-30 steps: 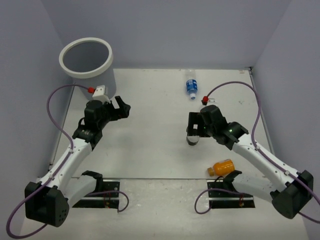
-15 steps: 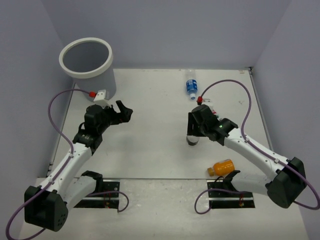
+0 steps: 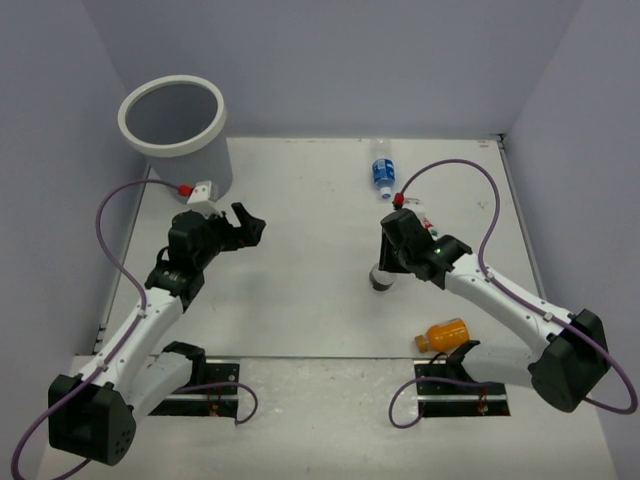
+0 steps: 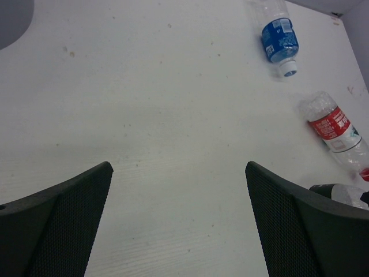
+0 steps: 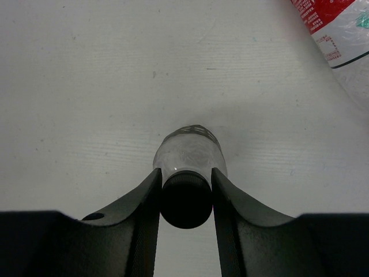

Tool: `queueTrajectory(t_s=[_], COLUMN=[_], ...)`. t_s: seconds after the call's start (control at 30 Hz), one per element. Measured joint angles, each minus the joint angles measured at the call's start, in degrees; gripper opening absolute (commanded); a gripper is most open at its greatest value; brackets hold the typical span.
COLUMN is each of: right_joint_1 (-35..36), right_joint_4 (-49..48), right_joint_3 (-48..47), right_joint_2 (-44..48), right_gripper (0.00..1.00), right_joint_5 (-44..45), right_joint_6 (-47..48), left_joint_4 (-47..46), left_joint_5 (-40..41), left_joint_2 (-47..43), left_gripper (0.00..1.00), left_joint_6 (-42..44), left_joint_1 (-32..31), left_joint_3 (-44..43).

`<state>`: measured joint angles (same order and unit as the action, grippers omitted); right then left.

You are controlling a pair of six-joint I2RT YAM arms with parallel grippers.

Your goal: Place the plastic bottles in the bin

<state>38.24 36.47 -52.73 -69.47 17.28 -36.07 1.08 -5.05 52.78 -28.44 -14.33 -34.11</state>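
Right now my right jaws are pinched on the black cap of a clear bottle, one jaw pressed against each side of the cap. The bottle's crinkled body reaches away from my wrist toward the tabletop. From above, this bottle looks roughly upright. It sits in the right half of the tabletop, about midway between the near and far edges.

My left jaws are spread wide with nothing between them. They hang over bare tabletop in the left half, near the bin, which stands in the far left corner.

The blue bottle lies on its side close to the far edge, a little right of centre. In my left wrist view it is well apart from those jaws, cap pointing toward the near edge.

The red bottle lies on its side between the blue bottle and my right jaws, toward the right edge. Only its label corner shows in my right wrist view, off to the right of the held bottle and not touching it.

The orange bottle lies near the near edge on the right side, just beside my right arm's base.
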Motion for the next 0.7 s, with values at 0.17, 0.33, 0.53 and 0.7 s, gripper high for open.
queueTrajectory(t_s=[0.17, 0.33, 0.53, 0.7], right_joint_1=[0.0, 0.0, 0.0, 0.1], right_joint_4=[1.3, 1.9, 1.7, -0.2], right_joint_3=[-1.8, -6.1, -8.1, -7.0], right_joint_2=[0.0, 0.7, 5.1, 8.5], right_gripper=[0.0, 0.0, 0.0, 0.0], right_joint_5=[-0.4, -4.9, -16.7, -28.2], right_joint_6=[0.6, 3.6, 7.7, 9.6], left_joint_4=[-1.0, -5.9, -8.8, -10.0], left_joint_5=[-7.4, -20.9, -25.7, -28.0], left_joint_2=[1.3, 2.7, 7.5, 14.0], left_gripper=[1.0, 1.0, 1.0, 1.0], left_joint_6=[2.5, 8.4, 19.7, 26.0], left_joint_1=[-0.3, -7.8, -27.8, -32.4], left_joint_3=[0.0, 0.3, -0.8, -3.3])
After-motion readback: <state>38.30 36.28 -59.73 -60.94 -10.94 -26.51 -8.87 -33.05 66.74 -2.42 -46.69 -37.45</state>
